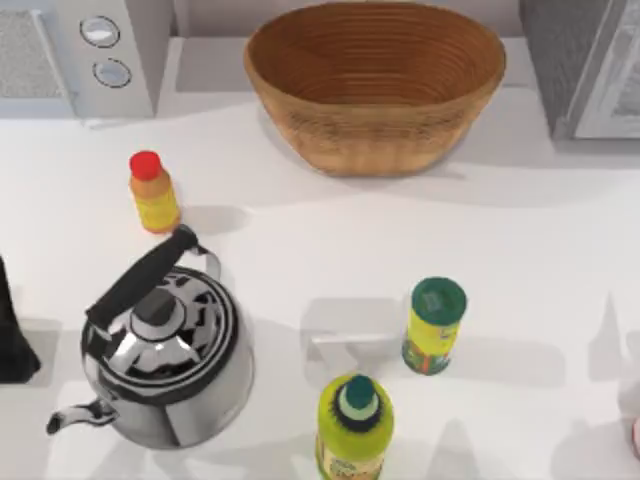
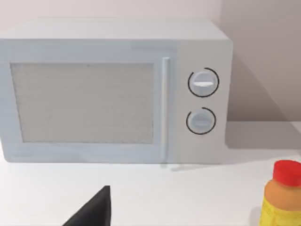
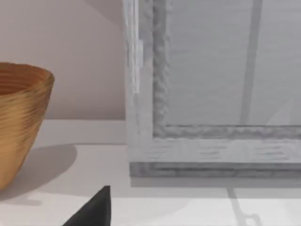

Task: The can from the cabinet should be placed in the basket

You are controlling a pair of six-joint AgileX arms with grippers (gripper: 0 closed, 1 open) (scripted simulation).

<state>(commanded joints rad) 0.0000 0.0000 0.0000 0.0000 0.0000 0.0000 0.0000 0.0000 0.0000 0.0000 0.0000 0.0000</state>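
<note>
The can is out of view. The basket, a wide brown wicker bowl, stands at the back middle of the table with nothing in it, and its side also appears in the right wrist view. The grey cabinet is at the back right, and its framed front is close before the right wrist camera. My left arm rests at the table's left edge, and a dark tip of the left gripper points toward the microwave. A dark tip of my right gripper sits low in front of the cabinet.
A white microwave occupies the back left. A yellow bottle with a red cap stands left of centre, above a steel kettle. The green-lidded yellow shaker and a yellow-green bottle stand near the front.
</note>
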